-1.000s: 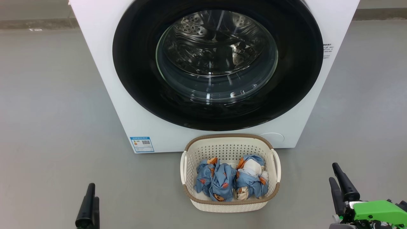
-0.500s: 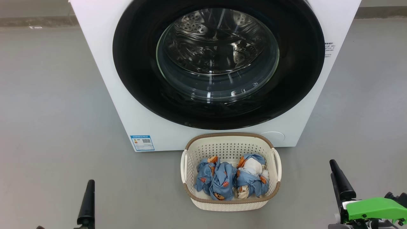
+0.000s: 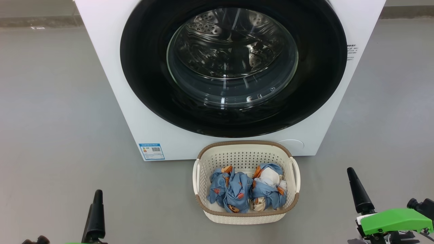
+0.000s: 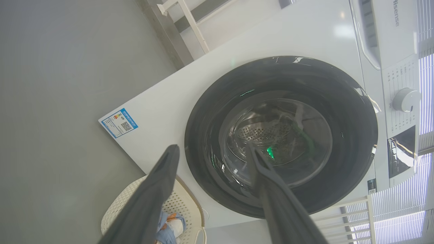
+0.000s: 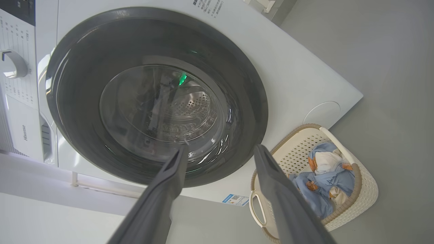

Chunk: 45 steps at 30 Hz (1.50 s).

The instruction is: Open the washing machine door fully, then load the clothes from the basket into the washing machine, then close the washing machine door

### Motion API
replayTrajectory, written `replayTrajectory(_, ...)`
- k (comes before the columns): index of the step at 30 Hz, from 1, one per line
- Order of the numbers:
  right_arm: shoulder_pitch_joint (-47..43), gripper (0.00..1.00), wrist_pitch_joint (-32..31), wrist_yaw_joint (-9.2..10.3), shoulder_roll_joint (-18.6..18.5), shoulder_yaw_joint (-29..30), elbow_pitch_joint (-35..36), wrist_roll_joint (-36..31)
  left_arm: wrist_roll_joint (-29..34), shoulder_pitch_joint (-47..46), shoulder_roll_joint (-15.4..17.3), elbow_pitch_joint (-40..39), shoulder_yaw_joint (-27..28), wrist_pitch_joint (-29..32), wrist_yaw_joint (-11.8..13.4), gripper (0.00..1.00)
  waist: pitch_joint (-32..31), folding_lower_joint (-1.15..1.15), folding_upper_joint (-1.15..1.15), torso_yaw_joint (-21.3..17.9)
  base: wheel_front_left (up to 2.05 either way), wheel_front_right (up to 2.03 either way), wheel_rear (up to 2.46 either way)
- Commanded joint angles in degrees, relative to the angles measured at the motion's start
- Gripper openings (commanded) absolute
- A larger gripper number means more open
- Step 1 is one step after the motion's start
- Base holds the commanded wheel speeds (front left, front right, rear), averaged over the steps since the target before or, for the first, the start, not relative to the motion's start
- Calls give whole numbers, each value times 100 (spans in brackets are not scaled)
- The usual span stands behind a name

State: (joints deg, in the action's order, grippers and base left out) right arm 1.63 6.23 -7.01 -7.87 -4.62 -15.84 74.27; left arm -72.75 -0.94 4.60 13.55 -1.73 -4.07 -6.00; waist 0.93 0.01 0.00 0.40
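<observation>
The white washing machine (image 3: pixel 162 142) stands straight ahead, its door (image 3: pixel 145 67) shut, with a glossy black rim and a glass bowl showing the steel drum. On the floor against its front sits the cream basket (image 3: pixel 244 144), holding two bundles of light blue printed clothes (image 3: pixel 230 191) (image 3: pixel 268 189). My left gripper (image 3: pixel 97 196) is low at the left and my right gripper (image 3: pixel 351 174) low at the right, both short of the basket. Both are open and empty, as the left wrist view of the left gripper (image 4: pixel 213 149) and the right wrist view of the right gripper (image 5: pixel 221 148) show.
Bare grey floor (image 3: pixel 51 118) spreads on both sides of the machine. A blue label (image 3: pixel 151 151) marks its lower left corner. The control panel's knob (image 4: pixel 406 100) sits above the door. A wall base runs along the back.
The whole picture has slid up a little, so the camera moved. My right gripper has turned, its two fingers now lining up as one, and its green mount has shifted left.
</observation>
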Motion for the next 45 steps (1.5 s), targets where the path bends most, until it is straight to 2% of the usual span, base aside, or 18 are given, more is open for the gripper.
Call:
replayTrajectory(1, 208, 100, 75, -25, -98, -35, 152, -247, 266, -133, 66, -177, 98, -62, -55, 100, 3, 0, 0, -4, 0, 0, 0)
replayTrajectory(45, 190, 100, 528, -38, -117, -277, 21, -3203, 3665, 15, -12, -256, 99, -645, -108, 100, -53, 0, 0, 16, 0, 0, 0)
